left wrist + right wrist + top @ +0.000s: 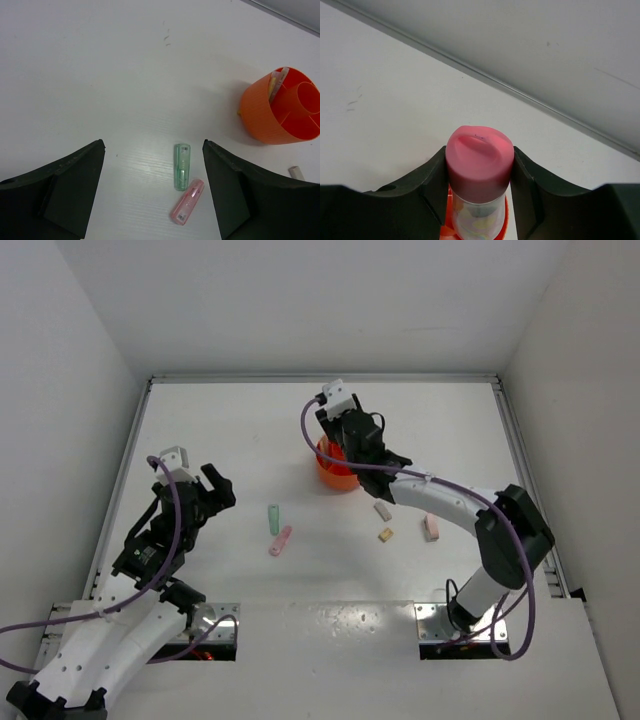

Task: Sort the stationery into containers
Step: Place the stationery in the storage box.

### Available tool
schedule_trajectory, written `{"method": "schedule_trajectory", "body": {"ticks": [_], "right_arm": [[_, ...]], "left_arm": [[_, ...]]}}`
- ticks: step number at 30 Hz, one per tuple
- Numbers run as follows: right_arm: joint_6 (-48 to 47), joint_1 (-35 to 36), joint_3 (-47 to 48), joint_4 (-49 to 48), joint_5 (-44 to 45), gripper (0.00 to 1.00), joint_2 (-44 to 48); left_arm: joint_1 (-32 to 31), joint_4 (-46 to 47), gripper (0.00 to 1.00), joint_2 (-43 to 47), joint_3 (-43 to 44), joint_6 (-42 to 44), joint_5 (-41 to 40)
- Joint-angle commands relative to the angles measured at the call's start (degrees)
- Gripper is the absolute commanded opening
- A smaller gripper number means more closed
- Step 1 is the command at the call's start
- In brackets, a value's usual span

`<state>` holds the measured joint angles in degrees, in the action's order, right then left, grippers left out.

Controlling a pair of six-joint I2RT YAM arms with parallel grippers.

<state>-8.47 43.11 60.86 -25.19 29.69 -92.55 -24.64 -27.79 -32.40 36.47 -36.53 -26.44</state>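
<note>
Left of my left gripper (153, 145) the table (100, 65) is bare white out to the edge of the wrist view. Its jaws stand wide apart, gripping nothing. The green eraser (182, 166) and pink eraser (187, 201) lie framed in that gap, nearer the right-hand finger and clear of both. How high the fingers ride above them I cannot tell. The orange organiser (265, 120) stands well beyond that same finger, with a cream stick (275, 85) leaning in an outer compartment.

My right gripper (479, 165) is clamped on the pink-capped clear tube (480, 215), held upright with both fingers pressed against the cap. Orange plastic shows directly beneath the jaws, probably the organiser, though which compartment is hidden. Open table runs ahead of them to the far rail (520, 95). Overhead, the beige eraser (382, 511) and tan cube (385, 535) lie behind these jaws, beside the forearm.
</note>
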Motion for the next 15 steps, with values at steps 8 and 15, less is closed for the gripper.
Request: {"method": "schedule_trajectory", "body": {"ticks": [8, 15], "right_arm": [[12.77, -7.17, 8.48, -2.5, -7.09, 0.0, -5.53], [17.52, -9.27, 5.41, -2.31, -18.69, 0.0, -5.01]], "left_arm": [[0.56, 0.9, 0.85, -0.47, 0.27, -0.29, 0.77], [0.56, 0.9, 0.85, -0.47, 0.27, -0.29, 0.77]]}}
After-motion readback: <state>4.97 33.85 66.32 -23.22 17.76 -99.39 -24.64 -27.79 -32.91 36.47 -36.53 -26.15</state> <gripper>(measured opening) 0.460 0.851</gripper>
